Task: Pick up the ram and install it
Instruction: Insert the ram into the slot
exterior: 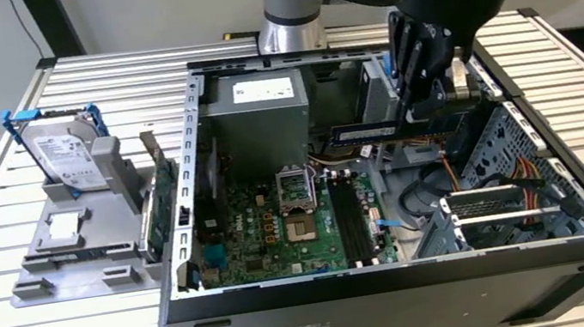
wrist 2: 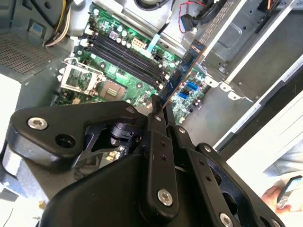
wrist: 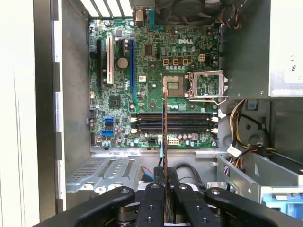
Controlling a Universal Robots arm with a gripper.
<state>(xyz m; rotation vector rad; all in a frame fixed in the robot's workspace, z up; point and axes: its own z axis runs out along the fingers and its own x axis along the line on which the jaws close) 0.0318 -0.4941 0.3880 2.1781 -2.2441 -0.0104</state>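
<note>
ram point(wrist: 164, 137) clamped in gripper point(wrist: 165, 176), above motherboard point(wrist: 142, 80)

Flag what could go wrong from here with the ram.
The gripper holds the ram near its middle, but it may still pivot in the grip. It hangs crosswise to the memory slots; lowered so, it would hit them rather than seat. Cables nearby could snag it.

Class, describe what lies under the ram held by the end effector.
Below the ram, shut in the end effector, lies the motherboard with its black memory slots and open processor socket. The stick's edge covers a thin strip of the slots.
</note>
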